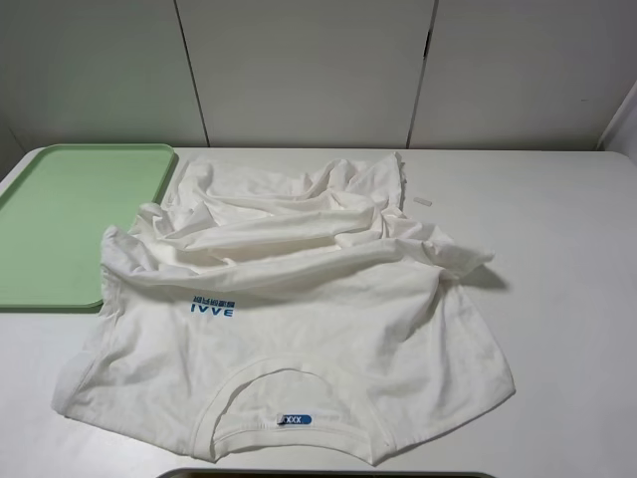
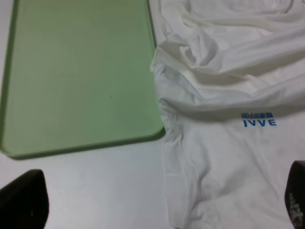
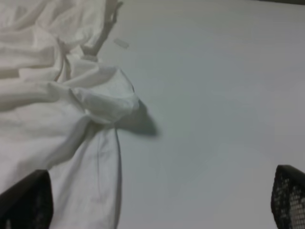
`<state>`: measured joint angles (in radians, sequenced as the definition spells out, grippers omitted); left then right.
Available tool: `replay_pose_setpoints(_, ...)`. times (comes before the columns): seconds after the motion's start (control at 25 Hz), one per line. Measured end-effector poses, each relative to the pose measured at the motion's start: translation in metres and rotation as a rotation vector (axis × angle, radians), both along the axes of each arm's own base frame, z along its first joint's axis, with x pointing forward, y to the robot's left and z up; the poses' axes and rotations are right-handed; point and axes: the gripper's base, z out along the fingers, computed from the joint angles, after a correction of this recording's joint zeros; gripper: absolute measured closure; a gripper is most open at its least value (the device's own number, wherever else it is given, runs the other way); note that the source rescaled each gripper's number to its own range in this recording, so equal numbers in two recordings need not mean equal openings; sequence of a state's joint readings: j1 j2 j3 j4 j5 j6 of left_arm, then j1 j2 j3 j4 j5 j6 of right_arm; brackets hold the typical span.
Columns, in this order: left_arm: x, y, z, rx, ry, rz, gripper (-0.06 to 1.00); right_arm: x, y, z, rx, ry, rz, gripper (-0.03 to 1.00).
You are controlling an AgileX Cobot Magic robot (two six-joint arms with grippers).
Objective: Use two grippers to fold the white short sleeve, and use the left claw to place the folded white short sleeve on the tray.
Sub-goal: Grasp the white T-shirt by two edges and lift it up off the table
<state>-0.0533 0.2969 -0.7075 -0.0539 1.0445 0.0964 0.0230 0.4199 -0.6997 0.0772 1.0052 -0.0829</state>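
The white short sleeve (image 1: 299, 329) lies crumpled on the white table, neck toward the front edge, with its blue "IVVE" print (image 1: 212, 308) and blue neck label (image 1: 295, 419) showing. Its left edge overlaps the corner of the pale-green tray (image 1: 70, 219) at the far left. No arm shows in the high view. In the left wrist view the open left gripper (image 2: 157, 205) hovers above the shirt's (image 2: 228, 95) left edge beside the tray (image 2: 81, 71). In the right wrist view the open right gripper (image 3: 157, 200) hovers above the shirt's (image 3: 57, 105) right sleeve and bare table.
A small white scrap (image 1: 423, 201) lies on the table beyond the shirt's far right corner. A dark-rimmed object (image 1: 328, 475) pokes in at the front edge. White wall panels stand behind the table.
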Motion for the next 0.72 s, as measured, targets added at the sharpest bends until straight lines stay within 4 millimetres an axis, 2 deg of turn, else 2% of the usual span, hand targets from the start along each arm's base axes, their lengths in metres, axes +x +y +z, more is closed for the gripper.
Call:
replay_pose_setpoints(0.04, 0.008, 0.0, 0.006, 0.003, 0.025, -0.001, -0.04, 0.003, 0.0, 0.001, -0.003, 0.006, 0.003, -0.03)
replay_pose_setpoints(0.08, 0.008, 0.0, 0.006, 0.003, 0.025, -0.001, -0.04, 0.003, 0.0, 0.001, -0.003, 0.006, 0.003, -0.03)
replay_pose_setpoints(0.12, 0.034, -0.002, 0.017, 0.032, 0.097, -0.024, -0.04, 0.008, 0.0, 0.004, -0.01, 0.011, 0.009, -0.03)
replay_pose_setpoints(0.16, 0.034, -0.002, 0.017, 0.032, 0.097, -0.024, -0.04, 0.014, 0.001, 0.004, -0.019, 0.027, 0.016, -0.03)
replay_pose_setpoints(0.2, 0.044, -0.002, 0.021, 0.047, 0.121, -0.038, -0.04, 0.042, 0.002, 0.01, -0.055, 0.071, 0.058, -0.03)
replay_pose_setpoints(0.24, 0.052, -0.003, 0.025, 0.066, 0.137, -0.055, -0.04, 0.053, 0.005, 0.014, -0.073, 0.079, 0.092, -0.03)
replay_pose_setpoints(0.28, 0.064, -0.004, 0.028, 0.087, 0.164, -0.08, -0.04, 0.061, 0.007, 0.015, -0.084, 0.086, 0.119, -0.03)
replay_pose_setpoints(0.4, 0.078, -0.007, 0.031, 0.109, 0.197, -0.122, -0.04, 0.082, 0.02, 0.016, -0.113, 0.118, 0.219, -0.03)
replay_pose_setpoints(0.44, 0.09, -0.013, 0.032, 0.125, 0.23, -0.183, -0.04, 0.087, 0.025, 0.017, -0.12, 0.125, 0.253, -0.03)
replay_pose_setpoints(0.56, 0.1, -0.029, 0.028, 0.155, 0.273, -0.314, -0.04, 0.103, 0.05, 0.014, -0.14, 0.167, 0.388, -0.03)
replay_pose_setpoints(0.72, 0.1, -0.054, 0.02, 0.231, 0.335, -0.541, -0.04, 0.107, 0.081, 0.006, -0.179, 0.204, 0.561, -0.03)
